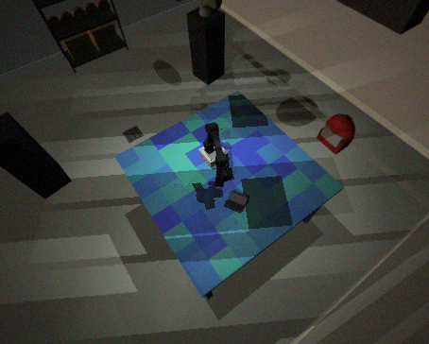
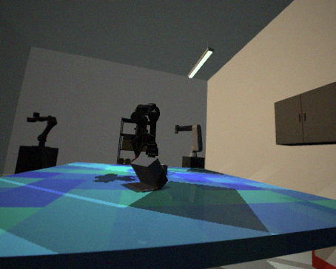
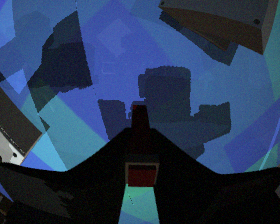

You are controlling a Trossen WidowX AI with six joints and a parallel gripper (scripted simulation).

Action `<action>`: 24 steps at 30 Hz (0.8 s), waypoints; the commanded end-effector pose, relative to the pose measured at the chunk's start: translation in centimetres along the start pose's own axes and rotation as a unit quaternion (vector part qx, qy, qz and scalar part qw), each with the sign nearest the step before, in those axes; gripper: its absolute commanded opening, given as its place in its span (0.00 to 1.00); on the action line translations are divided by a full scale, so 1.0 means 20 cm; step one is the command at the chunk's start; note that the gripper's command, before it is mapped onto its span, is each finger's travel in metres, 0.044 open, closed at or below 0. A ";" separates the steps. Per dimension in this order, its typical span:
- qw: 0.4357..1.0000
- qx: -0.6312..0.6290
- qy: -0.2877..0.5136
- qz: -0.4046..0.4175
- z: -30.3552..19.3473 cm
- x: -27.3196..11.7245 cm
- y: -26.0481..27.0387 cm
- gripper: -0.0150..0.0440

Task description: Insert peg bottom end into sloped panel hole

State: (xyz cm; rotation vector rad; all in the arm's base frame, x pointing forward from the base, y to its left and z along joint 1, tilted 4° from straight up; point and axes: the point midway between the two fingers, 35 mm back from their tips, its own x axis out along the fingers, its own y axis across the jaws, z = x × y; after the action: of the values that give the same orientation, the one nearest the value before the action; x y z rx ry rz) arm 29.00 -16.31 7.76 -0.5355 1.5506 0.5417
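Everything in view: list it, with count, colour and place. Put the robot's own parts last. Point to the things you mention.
peg [image 2: 135, 158] [image 3: 140, 117]: one, red, between the gripper's fingers
sloped-panel block [image 1: 236, 200] [image 2: 148, 174] [image 3: 225, 15]: one, grey, on the table
table [image 1: 208, 269] [image 2: 111, 229] [image 3: 115, 30]: one, blue and green patchwork
shelf rack [image 1: 57, 39] [image 2: 128, 120]: one, dark, behind the table
pedestals [image 1: 205, 47] [image 2: 37, 159]: two, black, on the floor
background arms [image 2: 46, 129]: two, one black, one grey, on the pedestals
rounded object [image 1: 341, 129]: one, red, beyond the table
wall cabinet [image 1: 397, 9] [image 2: 307, 118]: one, brown, right wall
strip light [image 2: 200, 63]: one, white, overhead
base plate [image 1: 206, 157] [image 3: 7, 150]: one, white, under the arm
arm [image 1: 221, 156] [image 2: 142, 129]: one, black, on the table
gripper [image 1: 219, 182] [image 2: 137, 154] [image 3: 140, 133]: one, black, shut on the peg
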 end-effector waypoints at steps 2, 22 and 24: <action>1.000 -0.020 0.011 -0.007 0.02 0.00 0.00 0.25; 0.993 -0.100 0.058 -0.038 0.12 0.01 -0.01 0.25; 0.991 -0.107 0.062 -0.041 0.14 0.01 -0.01 0.25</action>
State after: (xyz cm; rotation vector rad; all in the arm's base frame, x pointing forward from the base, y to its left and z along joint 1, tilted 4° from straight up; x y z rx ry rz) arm 30.95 -14.86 7.54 -0.7763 1.5874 0.6161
